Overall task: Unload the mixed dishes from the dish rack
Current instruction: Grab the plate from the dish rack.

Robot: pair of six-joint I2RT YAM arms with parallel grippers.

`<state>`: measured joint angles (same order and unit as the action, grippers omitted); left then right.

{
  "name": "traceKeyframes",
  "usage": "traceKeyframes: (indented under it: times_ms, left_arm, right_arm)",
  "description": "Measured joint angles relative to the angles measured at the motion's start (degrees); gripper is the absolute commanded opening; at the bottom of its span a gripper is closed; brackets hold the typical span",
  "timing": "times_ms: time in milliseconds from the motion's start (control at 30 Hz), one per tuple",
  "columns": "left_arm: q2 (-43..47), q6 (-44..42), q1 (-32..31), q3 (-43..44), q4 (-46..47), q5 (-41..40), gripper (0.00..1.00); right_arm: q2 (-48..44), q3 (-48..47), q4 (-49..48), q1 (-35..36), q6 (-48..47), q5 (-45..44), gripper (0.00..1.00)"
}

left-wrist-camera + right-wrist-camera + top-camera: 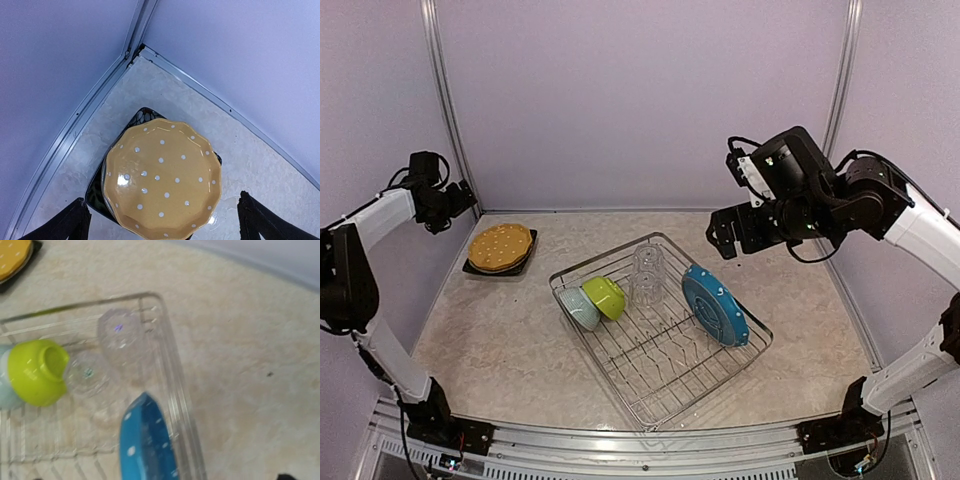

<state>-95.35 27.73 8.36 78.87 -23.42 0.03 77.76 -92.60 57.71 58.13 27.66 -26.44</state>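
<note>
**Ana:** Under the left claw, what do you see?

**Ben:** The orange-dotted plate. It lies flat on the black square plate, whose corner shows past its far rim. Both rest on the desk, in the corner where the two walls meet.

**Ana:** Does that claw hold the plate?

**Ben:** No. Its fingers are spread wide. From above, the claw hangs clear of it, to the plate's left. Nothing is between the fingers.

**Ana:** And the right claw?

**Ben:** It is also spread open and empty. It hangs in the air, just past the far right corner of the dish rack.

**Ana:** Where do the dishes lie from there?

**Ben:** All of them are below it, to its left and nearer the arm bases. The blue-dotted plate is closest, standing on edge along the rack's right side. The two clear glasses come next, in the far part of the rack, one just beside the other. The lime bowl is farther left, tipped on its side. The pale-blue bowl sits against it, farthest from this claw.

**Ana:** Does the right claw touch any of them?

**Ben:** No, it is well apart from all of them.
</note>
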Motion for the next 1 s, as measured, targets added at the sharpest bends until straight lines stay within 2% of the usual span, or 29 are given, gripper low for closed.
traceKeyframes:
  times_ms: [533,800,1000]
  left_arm:
    - [21.31,-4.52,-8.92,-6.75,1.07,-5.22,0.99]
    - [23.74,-3.50,-14.25,-8.41,0.17,-5.05,0.99]
    - [23.74,-3.52,-15.96,-8.39,-0.37,-5.27,0.99]
  right_arm:
    - [3.21,6.01,6.97,-0.61,4.74,14.34,0.98]
    - [6.51,6.67,7.65,-2.56,4.68,16.81,0.97]
    - [8.22,6.67,7.76,-4.66,3.34,17.46,0.86]
